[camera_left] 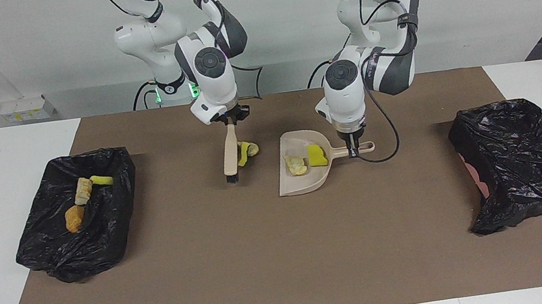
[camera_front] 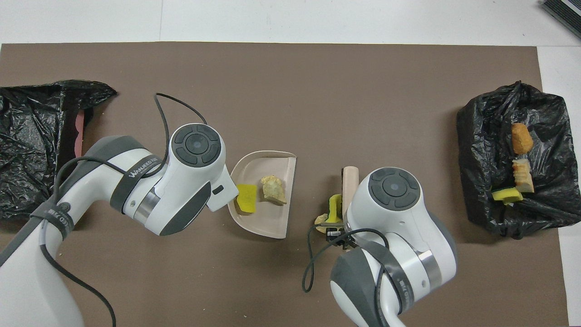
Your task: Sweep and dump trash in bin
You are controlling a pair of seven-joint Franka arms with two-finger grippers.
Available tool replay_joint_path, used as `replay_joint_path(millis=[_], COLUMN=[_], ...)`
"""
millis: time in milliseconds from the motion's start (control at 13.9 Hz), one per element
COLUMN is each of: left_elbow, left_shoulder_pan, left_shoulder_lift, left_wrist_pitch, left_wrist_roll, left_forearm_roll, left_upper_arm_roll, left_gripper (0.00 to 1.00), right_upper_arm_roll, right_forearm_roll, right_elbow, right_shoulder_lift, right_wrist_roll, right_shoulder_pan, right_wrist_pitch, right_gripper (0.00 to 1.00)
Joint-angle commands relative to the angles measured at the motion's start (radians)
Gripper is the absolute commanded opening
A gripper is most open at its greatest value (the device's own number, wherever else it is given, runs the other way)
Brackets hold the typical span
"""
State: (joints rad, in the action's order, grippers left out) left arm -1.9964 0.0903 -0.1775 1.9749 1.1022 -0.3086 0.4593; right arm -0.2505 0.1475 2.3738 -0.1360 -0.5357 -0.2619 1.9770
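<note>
Nearest the robots, your right tool (camera_left: 230,121) pinches the brush (camera_left: 229,153), which points away from them, two scraps (camera_left: 246,151) touching its dustpan side. Your left tool (camera_left: 353,150) pinches the dustpan (camera_left: 301,182) handle; its straight lip, farther out, faces the brush.

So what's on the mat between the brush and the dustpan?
Two scraps lie beside the brush; then bare mat up to the dustpan. The facing view shows it.
</note>
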Motion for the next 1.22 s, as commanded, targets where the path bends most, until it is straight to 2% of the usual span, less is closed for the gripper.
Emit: replay_joint_path(millis=[0, 216, 360, 575, 863, 1151], left_elbow=[-0.047, -0.05, -0.05, -0.05, -0.05, -0.048], left_shoulder_pan=[0.012, 0.012, 0.012, 0.012, 0.011, 0.009], left_shoulder_lift=[0.038, 0.039, 0.039, 0.039, 0.038, 0.038], left_wrist_pitch=[0.001, 0.004, 0.005, 0.007, 0.007, 0.005], left_wrist_roll=[0.013, 0.012, 0.01, 0.01, 0.008, 0.01], left_forearm_roll=[-0.012, -0.012, -0.012, -0.012, -0.012, -0.011], left_upper_arm_roll=[-0.011, -0.011, -0.011, -0.011, -0.011, -0.013], left_gripper=[0.0, 0.0, 0.0, 0.0, 0.0, 0.0], right_upper_arm_roll=[-0.01, -0.01, -0.01, -0.01, -0.01, -0.01], right_forearm_roll=[0.024, 0.099, 0.099, 0.101, 0.112, 0.146], right_elbow=[0.045, 0.042, 0.001, -0.118, -0.258, -0.382], right_shoulder_lift=[-0.001, 0.053, 0.136, 0.219, 0.326, 0.363], right_wrist_roll=[-0.062, -0.099, -0.167, -0.176, -0.178, -0.178], right_shoulder_pan=[-0.028, -0.071, -0.094, -0.1, -0.171, -0.227], right_wrist_pitch=[0.089, 0.169, 0.239, 0.237, 0.241, 0.198], right_gripper=[0.0, 0.0, 0.0, 0.0, 0.0, 0.0])
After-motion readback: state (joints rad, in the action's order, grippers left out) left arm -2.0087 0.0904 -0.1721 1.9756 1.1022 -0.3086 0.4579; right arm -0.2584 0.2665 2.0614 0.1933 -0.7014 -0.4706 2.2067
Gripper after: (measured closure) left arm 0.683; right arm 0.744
